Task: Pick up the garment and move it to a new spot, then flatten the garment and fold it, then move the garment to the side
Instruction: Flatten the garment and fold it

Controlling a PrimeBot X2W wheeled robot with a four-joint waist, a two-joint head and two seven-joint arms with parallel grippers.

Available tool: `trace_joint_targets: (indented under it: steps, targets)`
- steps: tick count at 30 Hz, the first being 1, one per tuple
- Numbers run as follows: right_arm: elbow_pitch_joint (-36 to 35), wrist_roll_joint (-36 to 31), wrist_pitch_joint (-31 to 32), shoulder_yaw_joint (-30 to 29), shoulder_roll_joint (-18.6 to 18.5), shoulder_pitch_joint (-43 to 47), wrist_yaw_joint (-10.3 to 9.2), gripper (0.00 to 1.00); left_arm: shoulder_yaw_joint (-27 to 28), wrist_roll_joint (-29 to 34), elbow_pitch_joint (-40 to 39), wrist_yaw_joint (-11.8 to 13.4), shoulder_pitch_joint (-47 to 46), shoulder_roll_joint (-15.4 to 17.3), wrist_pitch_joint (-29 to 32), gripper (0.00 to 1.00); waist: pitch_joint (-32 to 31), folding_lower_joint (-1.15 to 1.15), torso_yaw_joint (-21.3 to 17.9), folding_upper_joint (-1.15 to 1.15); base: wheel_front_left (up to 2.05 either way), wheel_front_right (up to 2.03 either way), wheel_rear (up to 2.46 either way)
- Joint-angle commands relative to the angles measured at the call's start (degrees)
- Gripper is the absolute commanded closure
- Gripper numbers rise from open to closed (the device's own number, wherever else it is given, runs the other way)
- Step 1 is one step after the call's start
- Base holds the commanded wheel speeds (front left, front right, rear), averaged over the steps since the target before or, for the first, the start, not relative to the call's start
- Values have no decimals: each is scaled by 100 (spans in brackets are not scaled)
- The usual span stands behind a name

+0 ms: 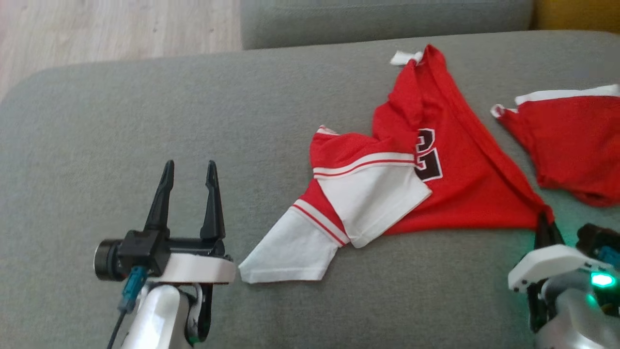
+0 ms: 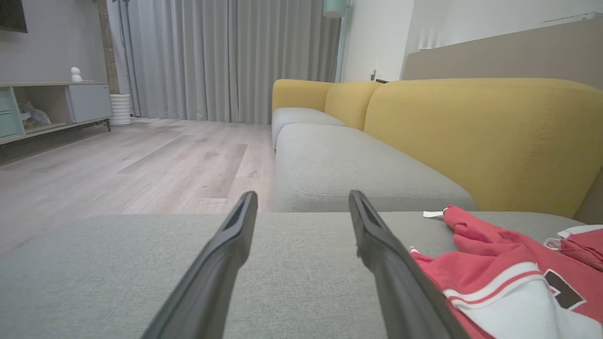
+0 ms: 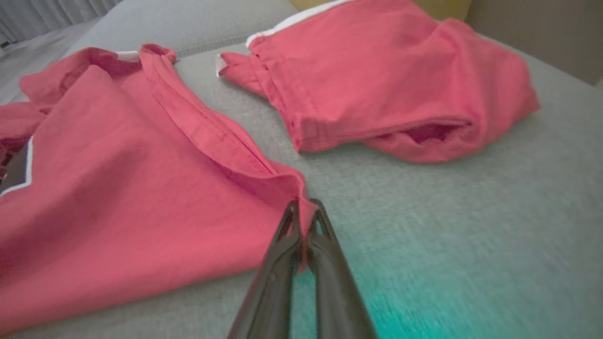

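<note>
Right fingers (image 3: 278, 268) are clamped on the jersey (image 1: 460, 189) corner; left fingers (image 1: 160, 203) are spread wide, empty, over the sofa (image 1: 121, 121).

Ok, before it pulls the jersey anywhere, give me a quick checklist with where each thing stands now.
1. Right gripper shut on a corner of the jersey: ok.
2. Left gripper open, holding nothing: ok.
3. Jersey lying flat: not ok, white panel folded over the number.
4. Other red cloth apart from the jersey: ok.
5. Layers in the pinch: cannot tell.
</note>
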Motion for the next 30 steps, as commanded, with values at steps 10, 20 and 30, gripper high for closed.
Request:
trace_joint_targets:
  steps: [10, 20, 30]
  targets:
    - [-1248, 884, -172, 1049, -16, 162, 39, 0, 192, 98, -171, -75, -108, 7, -27, 0, -148, 1, -195, 0, 0, 0, 0]
    - [-3687, 1649, -177, 1725, -16, 1330, 39, 0, -342, 313, -232, -474, -305, -16, -27, 0, 28, 1, -249, 0, 0, 0, 0]
    - [-3896, 1751, -178, 1725, -16, 1334, 39, 0, -2071, 604, 273, -1047, -1188, -38, 550, 0, 436, 1, -586, 0, 0, 0, 0]
